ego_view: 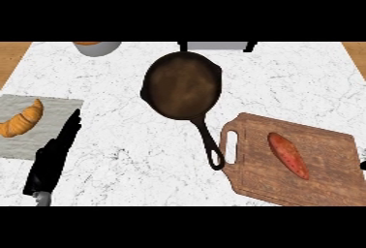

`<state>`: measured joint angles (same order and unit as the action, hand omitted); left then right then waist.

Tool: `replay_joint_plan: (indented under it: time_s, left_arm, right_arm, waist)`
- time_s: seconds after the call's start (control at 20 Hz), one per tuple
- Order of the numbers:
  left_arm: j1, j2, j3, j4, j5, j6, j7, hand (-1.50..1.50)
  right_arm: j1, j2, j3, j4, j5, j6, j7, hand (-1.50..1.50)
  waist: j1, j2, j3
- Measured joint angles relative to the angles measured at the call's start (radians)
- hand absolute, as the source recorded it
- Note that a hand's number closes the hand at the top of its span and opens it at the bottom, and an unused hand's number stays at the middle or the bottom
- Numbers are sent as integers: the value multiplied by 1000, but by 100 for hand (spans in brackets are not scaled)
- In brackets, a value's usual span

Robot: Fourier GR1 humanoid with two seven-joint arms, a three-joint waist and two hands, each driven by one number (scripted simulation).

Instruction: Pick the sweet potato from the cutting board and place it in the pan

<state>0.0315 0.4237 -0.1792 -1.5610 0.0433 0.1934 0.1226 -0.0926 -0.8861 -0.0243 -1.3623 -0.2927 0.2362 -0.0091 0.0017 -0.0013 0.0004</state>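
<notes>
Left hand (49, 164) is seen at the near-left corner of the counter (300, 82). It is black, released, with fingers straight and pointed toward the far edge, and nothing is grasped. Its fingertips are laid over the right edge of a grey mat (61, 109); contact cannot be told. A croissant (22, 121) is set on that mat, by the counter's left edge.

Cutting board (314, 179), wooden with a slotted handle, is placed at the near-right corner. Sweet potato (288, 155) is found lying mid-board, slanted and untouched.

Pan (182, 85), dark, is set mid-counter toward the far edge. Its handle is pointed at the near edge, and the handle's end is just beside the board's slot.

Right hand (363, 165) is shown only as a dark sliver at the right edge; whether it is released or clenched cannot be told.

A grey bowl (97, 47) is cut off by the far edge.
</notes>
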Motion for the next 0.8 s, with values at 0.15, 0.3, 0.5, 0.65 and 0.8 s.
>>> replay_joint_plan:
  time_s: [0.15,0.3,0.5,0.65,0.8]
  left_arm:
    - [1,-7,0,7,-11,-2,-8,0]
    - [0,-19,-7,4,-27,2,-2,0]
    - [9,-25,2,3,-36,-7,-10,0]
    - [13,-42,4,7,-48,-6,-14,0]
    - [36,-46,8,-12,-58,-9,-17,0]
  right_arm:
    - [-25,-53,19,2,21,101,-7,-150]
    - [-75,-80,49,-32,22,184,42,-150]
    - [-139,-78,90,-89,29,254,134,-150]
    - [-179,-72,109,-131,32,291,230,-150]
    - [-220,-33,144,-162,37,305,339,-150]
  waist:
    - [4,1,0]
    - [6,1,-1]
    - [8,1,-1]
    - [6,1,-1]
    - [8,1,-1]
